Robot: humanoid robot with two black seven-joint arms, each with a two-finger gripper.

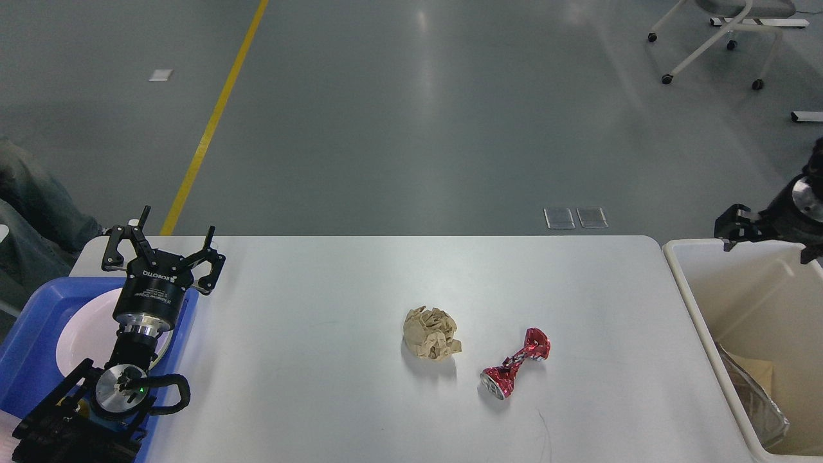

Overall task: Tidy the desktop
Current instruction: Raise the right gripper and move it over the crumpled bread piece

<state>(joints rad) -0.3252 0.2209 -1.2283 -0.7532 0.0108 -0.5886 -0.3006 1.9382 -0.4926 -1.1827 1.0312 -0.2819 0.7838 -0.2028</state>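
Your left gripper (172, 239) is hanging with its fingers spread wide, holding nothing, over the far-left corner of the desktop (334, 399), above a blue tray (26, 347) carrying a white plate (83, 334). Well to its right are lying a crumpled paper ball (432, 332) and a crushed red can (516, 364). Your right gripper (739, 226) is hovering at the cream bin (701, 302); it is wide open.

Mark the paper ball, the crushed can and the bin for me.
paper ball (431, 332), head view, middle of the crumpled brown wad.
crushed can (516, 364), head view, its pinched red waist.
bin (691, 299), head view, left rim of the cream container.
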